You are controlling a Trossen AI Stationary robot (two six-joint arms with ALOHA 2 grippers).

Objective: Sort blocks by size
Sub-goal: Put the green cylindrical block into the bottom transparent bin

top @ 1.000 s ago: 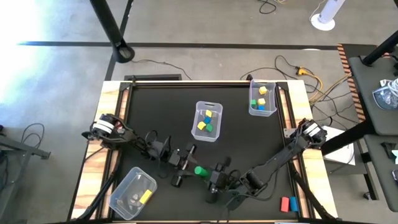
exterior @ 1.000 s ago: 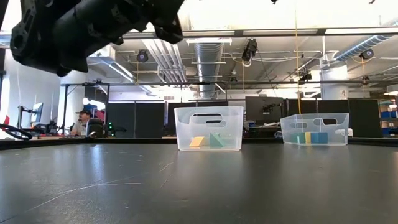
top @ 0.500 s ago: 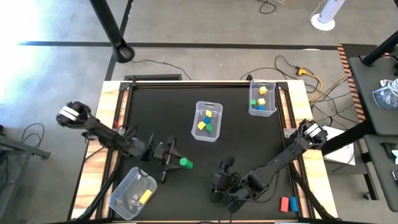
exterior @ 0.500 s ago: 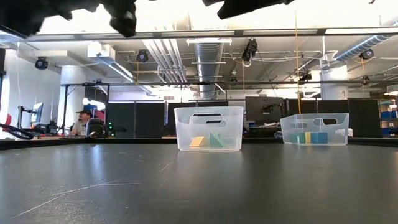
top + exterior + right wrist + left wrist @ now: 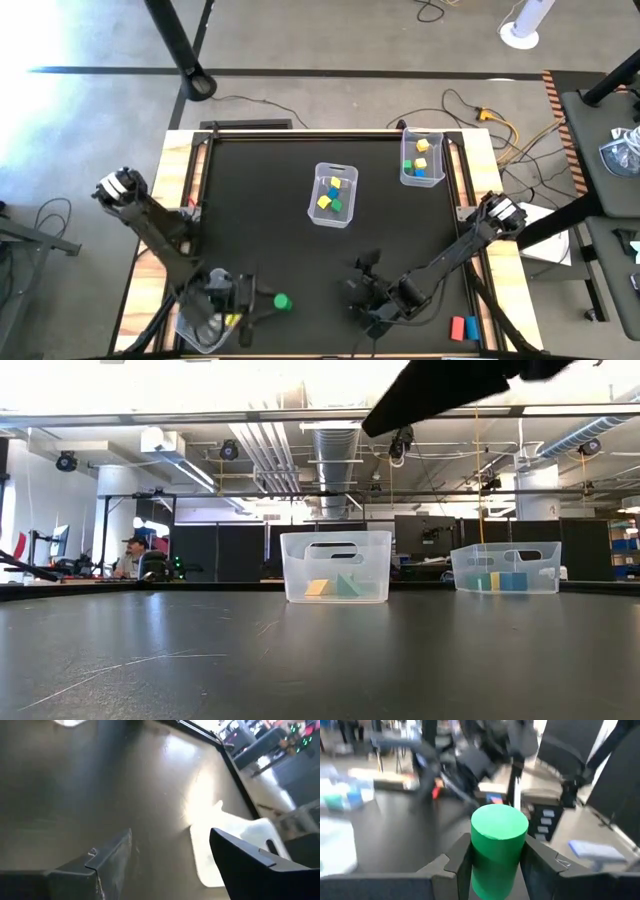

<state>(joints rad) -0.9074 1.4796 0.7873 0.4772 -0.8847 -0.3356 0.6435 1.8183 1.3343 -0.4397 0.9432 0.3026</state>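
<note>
One green block (image 5: 499,847) clamped in left hand (image 5: 262,302) near table's front edge (image 5: 330,352), right hand (image 5: 167,857) open, empty.

Both arms are built of dark, slender links, each capped with a pale grey joint at the shoulder. The left gripper (image 5: 492,870) and right gripper (image 5: 170,865) are each formed of two flat, angular black fingers with matte surfaces.

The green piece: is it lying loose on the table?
No, the green piece is clamped between the left end effector's fingers.
</note>
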